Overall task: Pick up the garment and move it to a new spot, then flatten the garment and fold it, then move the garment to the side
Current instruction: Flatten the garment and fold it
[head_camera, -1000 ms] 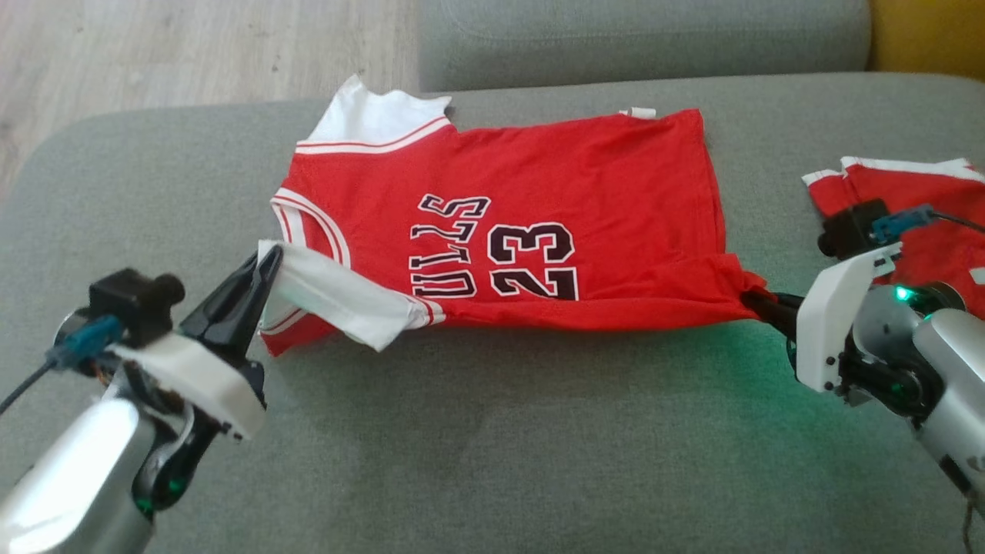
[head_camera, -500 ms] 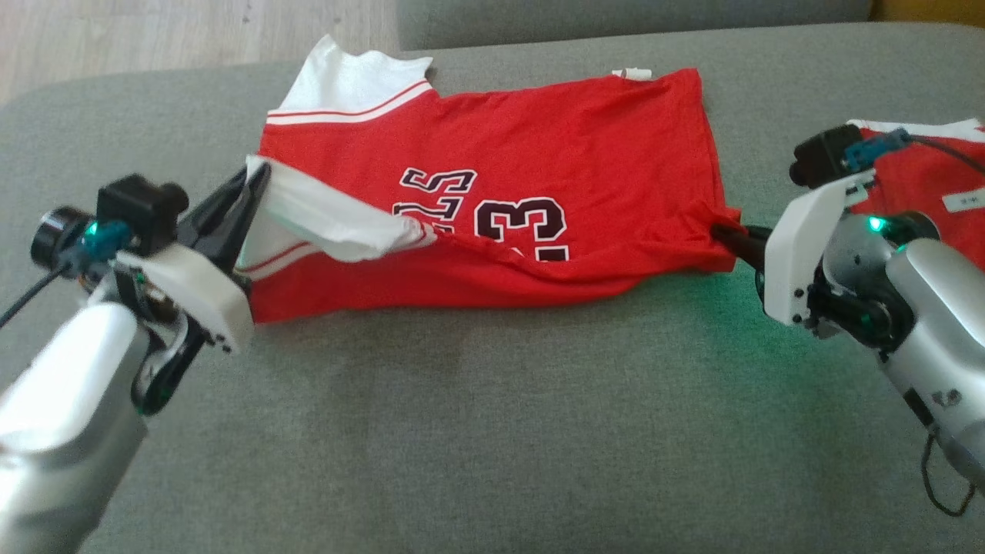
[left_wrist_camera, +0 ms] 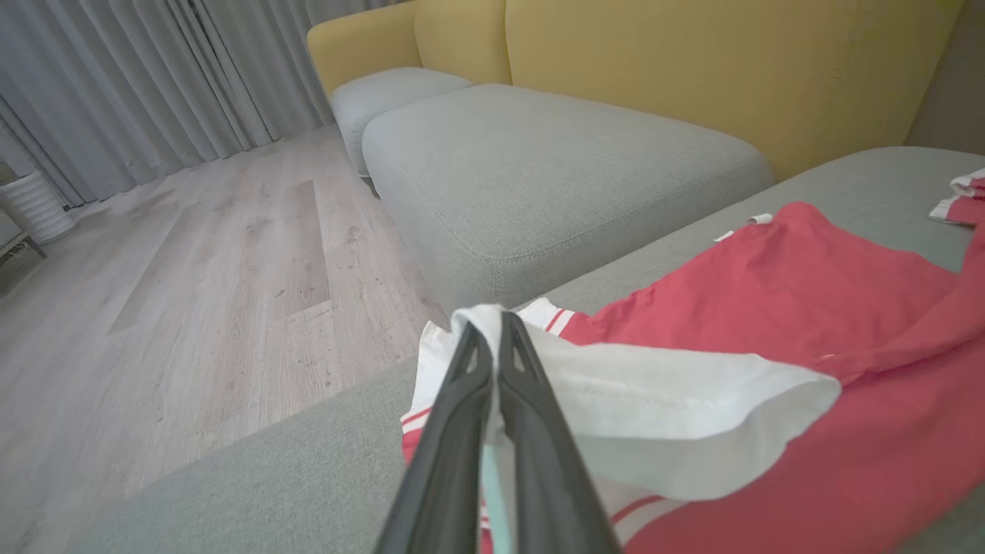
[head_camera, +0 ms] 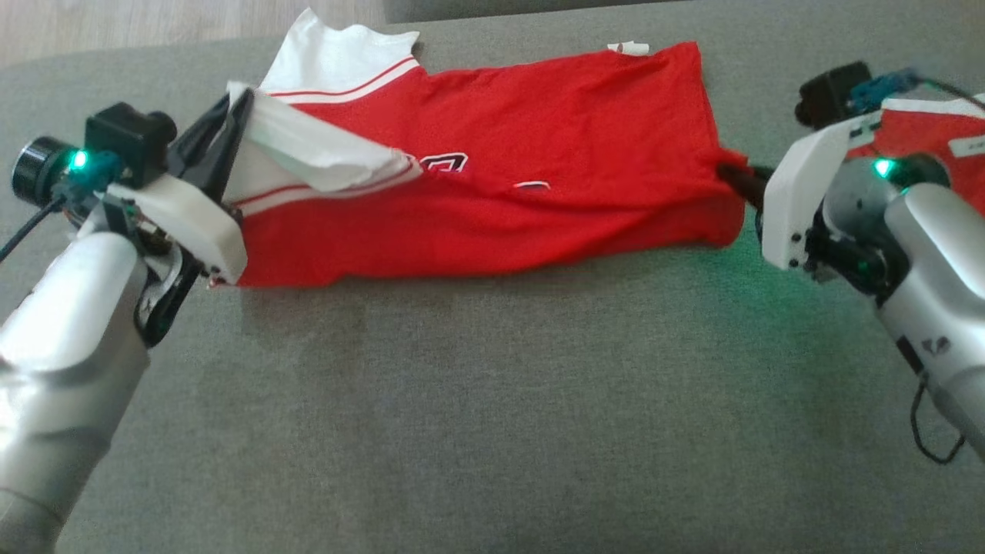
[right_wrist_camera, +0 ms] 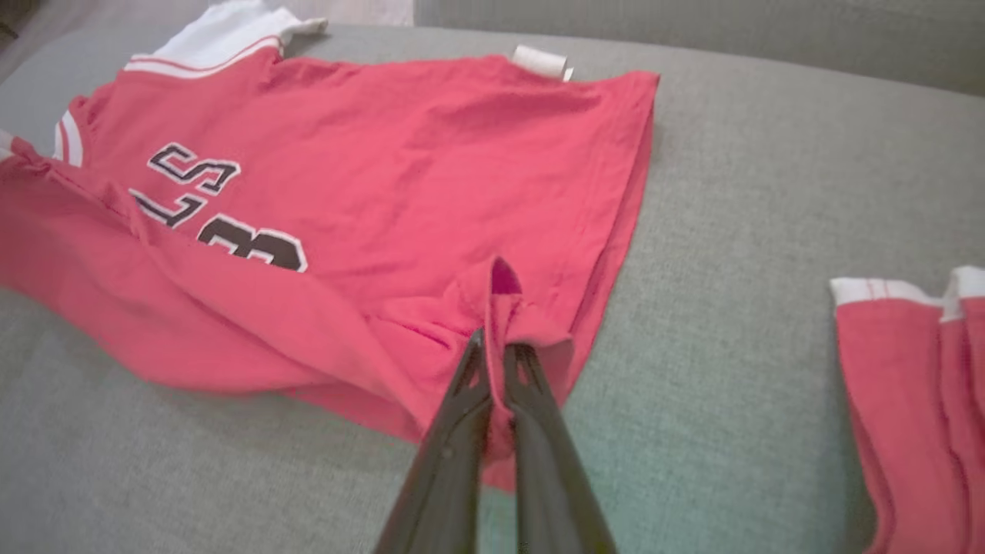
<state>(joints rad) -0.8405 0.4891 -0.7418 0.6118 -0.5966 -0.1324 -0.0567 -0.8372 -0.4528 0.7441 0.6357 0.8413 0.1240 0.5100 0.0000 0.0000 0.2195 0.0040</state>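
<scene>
The garment [head_camera: 539,131] is a red jersey with white sleeves and black lettering, lying across the grey cushion [head_camera: 492,400]. My left gripper [head_camera: 235,104] is shut on its white sleeve [left_wrist_camera: 654,400] at the left end. At the right end my right gripper [head_camera: 727,173] is shut on the red hem corner [right_wrist_camera: 500,308]. Both near corners are lifted, and the near edge folds up over the print, hiding most of the letters. In the left wrist view the left gripper [left_wrist_camera: 492,327] pinches white cloth; in the right wrist view the right gripper [right_wrist_camera: 492,346] pinches red cloth.
A second red garment [head_camera: 939,146] with white trim lies at the far right of the cushion, behind my right wrist. Wooden floor [left_wrist_camera: 177,254] lies past the cushion's far left edge. Another grey cushion [left_wrist_camera: 554,169] and a yellow sofa back [left_wrist_camera: 692,69] stand beyond.
Both grippers have carried the jersey's near edge away from me, folding it over the print, so the number is now mostly covered. The head camera has also tilted.
</scene>
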